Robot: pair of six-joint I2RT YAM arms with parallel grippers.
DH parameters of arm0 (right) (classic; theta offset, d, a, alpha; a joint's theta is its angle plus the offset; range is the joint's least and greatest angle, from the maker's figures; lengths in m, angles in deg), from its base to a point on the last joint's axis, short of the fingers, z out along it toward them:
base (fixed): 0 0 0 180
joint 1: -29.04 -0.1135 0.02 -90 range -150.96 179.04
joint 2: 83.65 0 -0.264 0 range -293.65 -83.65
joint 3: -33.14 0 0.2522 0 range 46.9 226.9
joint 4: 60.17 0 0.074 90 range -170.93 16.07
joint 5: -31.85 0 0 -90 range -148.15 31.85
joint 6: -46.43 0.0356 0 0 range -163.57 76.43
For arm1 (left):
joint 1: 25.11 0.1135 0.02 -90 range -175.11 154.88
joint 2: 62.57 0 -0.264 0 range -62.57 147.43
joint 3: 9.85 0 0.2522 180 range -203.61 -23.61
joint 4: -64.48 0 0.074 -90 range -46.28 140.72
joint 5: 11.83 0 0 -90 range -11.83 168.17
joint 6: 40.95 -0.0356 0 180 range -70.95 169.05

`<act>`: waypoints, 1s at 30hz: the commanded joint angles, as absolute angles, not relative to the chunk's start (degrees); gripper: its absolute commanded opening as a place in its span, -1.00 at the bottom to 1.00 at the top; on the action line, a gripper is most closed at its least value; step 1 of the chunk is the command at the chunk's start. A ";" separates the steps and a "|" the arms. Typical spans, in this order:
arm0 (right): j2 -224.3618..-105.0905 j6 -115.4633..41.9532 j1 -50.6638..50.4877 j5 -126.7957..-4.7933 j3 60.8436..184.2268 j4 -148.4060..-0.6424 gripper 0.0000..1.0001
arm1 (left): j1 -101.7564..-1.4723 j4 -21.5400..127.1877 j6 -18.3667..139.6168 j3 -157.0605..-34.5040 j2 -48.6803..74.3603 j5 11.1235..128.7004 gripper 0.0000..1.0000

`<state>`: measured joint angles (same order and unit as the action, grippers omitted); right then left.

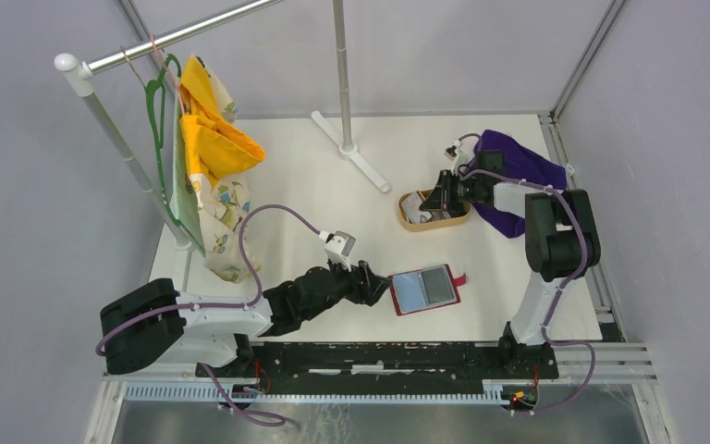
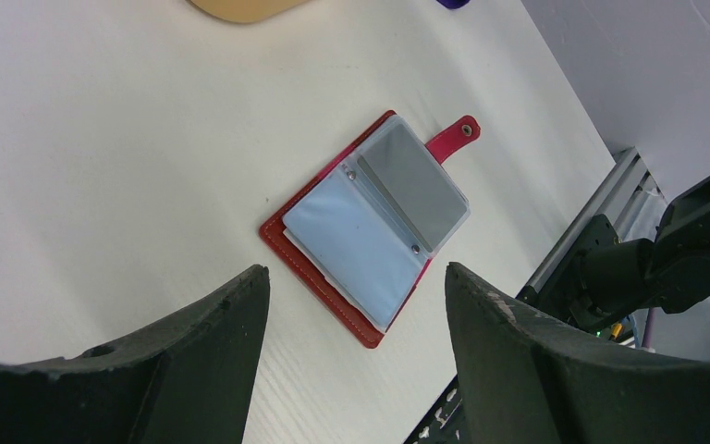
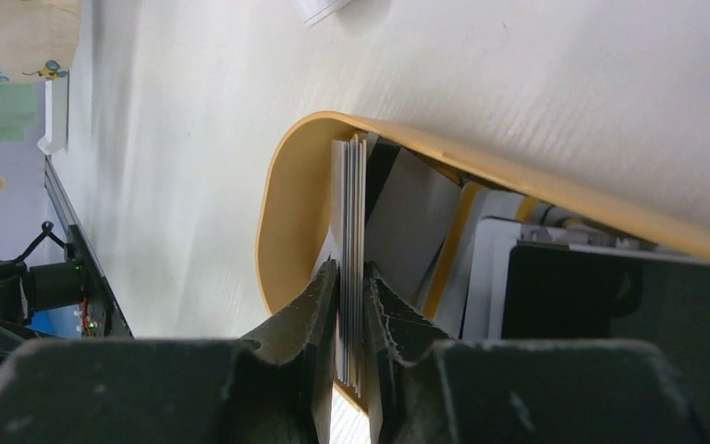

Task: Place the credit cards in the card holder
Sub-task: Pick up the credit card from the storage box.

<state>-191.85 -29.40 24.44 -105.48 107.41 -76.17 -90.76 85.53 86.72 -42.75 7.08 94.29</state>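
The red card holder (image 1: 427, 289) lies open on the white table with a pale blue card and a grey card in its clear sleeves; it also shows in the left wrist view (image 2: 370, 227). My left gripper (image 1: 390, 289) is open just left of it, its fingers (image 2: 194, 361) apart and empty. My right gripper (image 1: 440, 196) is over the tan oval tray (image 1: 409, 209) and is shut on a stack of credit cards (image 3: 351, 213) held on edge inside the tray (image 3: 287, 203). More cards (image 3: 416, 222) lie in the tray.
A purple cloth (image 1: 518, 171) lies behind the right arm. A clothes rack with a green hanger (image 1: 159, 111) and yellow garments (image 1: 213, 139) stands at the left. A white stand base (image 1: 351, 157) sits at the back middle.
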 commanded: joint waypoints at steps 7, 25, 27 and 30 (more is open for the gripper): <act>-196.99 -35.81 21.33 -106.15 117.07 -84.85 -0.45 | -90.89 88.34 89.21 -44.66 7.52 94.92 0.50; -200.00 -42.26 19.82 -103.07 124.32 -95.38 -0.92 | -90.88 88.52 89.53 -44.68 7.57 94.52 0.50; -199.01 -41.53 20.53 -104.88 123.95 -94.82 -1.00 | -90.82 88.55 89.56 -44.33 7.04 94.65 0.50; -196.90 -39.09 22.44 -108.34 121.61 -91.93 -1.00 | -90.86 88.37 89.56 -44.09 6.53 94.78 0.50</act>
